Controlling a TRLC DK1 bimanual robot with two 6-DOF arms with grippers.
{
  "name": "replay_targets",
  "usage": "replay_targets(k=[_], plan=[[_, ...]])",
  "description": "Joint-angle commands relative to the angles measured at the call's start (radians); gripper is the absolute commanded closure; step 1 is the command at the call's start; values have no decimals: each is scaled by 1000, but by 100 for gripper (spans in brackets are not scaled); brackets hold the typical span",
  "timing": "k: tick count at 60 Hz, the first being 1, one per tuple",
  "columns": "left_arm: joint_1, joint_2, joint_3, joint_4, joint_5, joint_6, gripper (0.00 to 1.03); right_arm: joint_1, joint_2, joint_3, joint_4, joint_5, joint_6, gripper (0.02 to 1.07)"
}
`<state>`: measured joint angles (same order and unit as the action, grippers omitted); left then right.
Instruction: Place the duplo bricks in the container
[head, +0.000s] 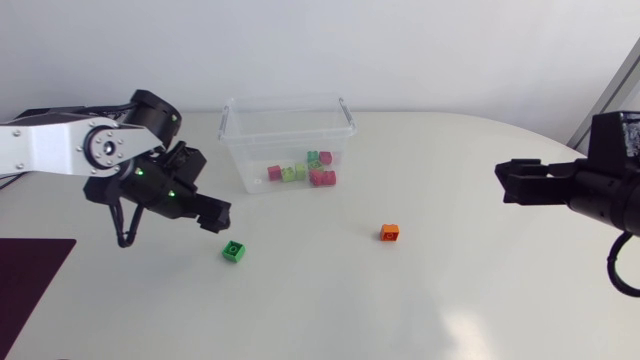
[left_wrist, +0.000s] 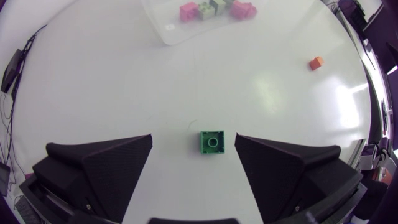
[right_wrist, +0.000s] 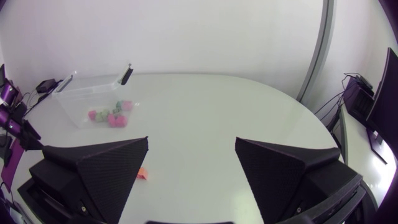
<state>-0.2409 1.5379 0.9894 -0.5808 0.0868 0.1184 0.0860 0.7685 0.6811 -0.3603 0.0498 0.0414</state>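
A green duplo brick (head: 234, 251) lies on the white table, just ahead of my left gripper (head: 215, 213). In the left wrist view this green brick (left_wrist: 212, 142) sits upside down between the open fingers (left_wrist: 118, 165), touching neither. An orange brick (head: 390, 233) lies alone near the table's middle; the right wrist view shows the orange brick (right_wrist: 142, 175) beside one finger. The clear plastic container (head: 288, 140) stands at the back with several pink and green bricks inside. My right gripper (head: 505, 180) hovers open at the right, far from both bricks, with nothing between its fingers (right_wrist: 99, 165).
A dark mat (head: 30, 275) lies at the table's front left corner. The container (left_wrist: 168, 25) stands beyond the green brick in the left wrist view and far ahead in the right wrist view, container (right_wrist: 87, 93).
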Motion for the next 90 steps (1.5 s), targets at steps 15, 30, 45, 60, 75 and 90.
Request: replay_targets(k=[15, 30, 45, 60, 75, 90], plan=[[-74, 199, 60, -22, 4, 38, 18, 51, 222, 72, -49, -225, -9, 6], [-92, 292, 74, -1, -50, 36, 29, 136, 489, 158, -25, -185, 18, 6], [-92, 353, 64, 52, -39, 32, 77, 221, 762, 248, 26, -149, 83, 17], [-98, 218, 63, 58, -39, 43, 82, 288, 997, 385, -6, -30, 137, 34], [-32, 45, 164, 87, -24, 40, 82, 276, 1106, 425, -81, 30, 160, 37], [-32, 22, 255, 200, 5, -8, 82, 281, 1146, 406, -69, 45, 155, 71]])
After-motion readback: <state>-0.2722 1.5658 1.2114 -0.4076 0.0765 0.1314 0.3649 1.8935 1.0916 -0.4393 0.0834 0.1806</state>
